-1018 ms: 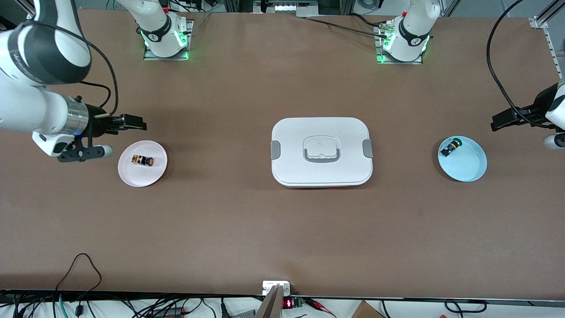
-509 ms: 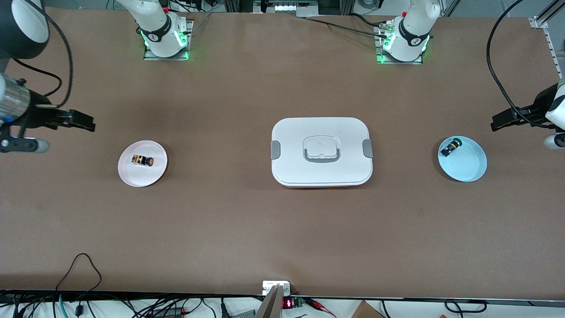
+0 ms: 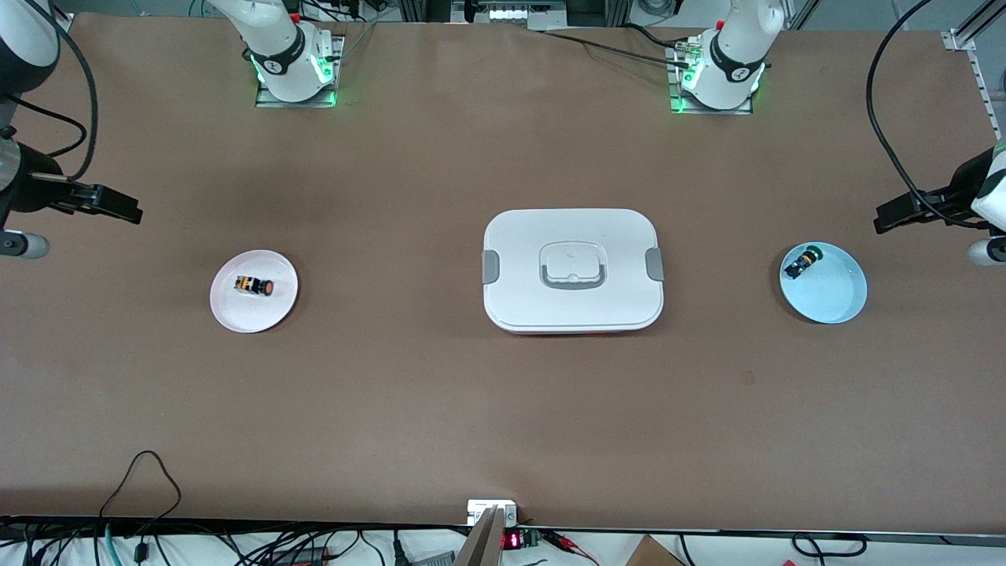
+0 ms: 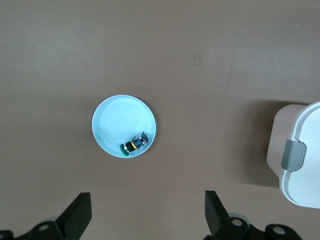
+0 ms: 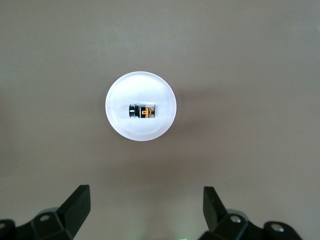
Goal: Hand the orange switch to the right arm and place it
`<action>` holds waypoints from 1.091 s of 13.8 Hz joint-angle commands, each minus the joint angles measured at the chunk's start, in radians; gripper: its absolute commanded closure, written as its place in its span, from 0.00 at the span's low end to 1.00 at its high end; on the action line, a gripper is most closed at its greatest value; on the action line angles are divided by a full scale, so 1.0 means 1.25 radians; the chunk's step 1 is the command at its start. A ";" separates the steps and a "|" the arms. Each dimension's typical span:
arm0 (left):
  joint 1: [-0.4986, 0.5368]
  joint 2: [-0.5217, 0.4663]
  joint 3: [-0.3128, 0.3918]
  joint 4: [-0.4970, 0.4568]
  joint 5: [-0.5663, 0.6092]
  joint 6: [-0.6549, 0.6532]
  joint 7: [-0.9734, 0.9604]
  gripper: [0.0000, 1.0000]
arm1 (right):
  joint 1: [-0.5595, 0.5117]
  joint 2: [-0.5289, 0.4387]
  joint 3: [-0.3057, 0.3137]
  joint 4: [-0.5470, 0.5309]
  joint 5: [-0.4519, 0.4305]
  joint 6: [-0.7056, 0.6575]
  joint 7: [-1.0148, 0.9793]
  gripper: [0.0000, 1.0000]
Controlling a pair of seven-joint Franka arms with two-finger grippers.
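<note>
The orange switch lies on its side on a small pale pink plate toward the right arm's end of the table. It also shows in the right wrist view on that plate. My right gripper is open and empty, up over bare table beside the plate; its own view shows the fingers wide apart. My left gripper is open and empty, waiting over bare table beside a blue plate; its own view also shows it.
A small green-capped switch lies on the blue plate, also in the left wrist view. A white lidded container with grey clips stands at the table's middle. Cables run along the table edge nearest the camera.
My right gripper has drawn back from the pink plate toward the right arm's end of the table. The orange switch stays on the plate. The left arm has not moved.
</note>
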 commanded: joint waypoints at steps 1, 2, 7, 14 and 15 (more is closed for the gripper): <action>-0.002 -0.014 0.003 -0.011 -0.012 0.003 -0.004 0.00 | -0.007 -0.068 0.004 -0.086 -0.004 0.042 -0.055 0.00; -0.002 -0.014 0.003 -0.010 -0.012 0.002 -0.004 0.00 | -0.008 -0.074 0.004 -0.083 -0.004 0.045 -0.072 0.00; -0.002 -0.014 0.003 -0.010 -0.012 0.002 -0.004 0.00 | -0.009 -0.070 0.004 -0.048 -0.004 0.041 -0.064 0.00; -0.002 -0.014 0.003 -0.009 -0.012 0.002 -0.004 0.00 | -0.012 -0.053 0.006 -0.016 -0.002 0.037 -0.071 0.00; -0.002 -0.014 0.003 -0.009 -0.012 0.002 -0.004 0.00 | -0.012 -0.054 0.006 -0.016 -0.003 0.037 -0.071 0.00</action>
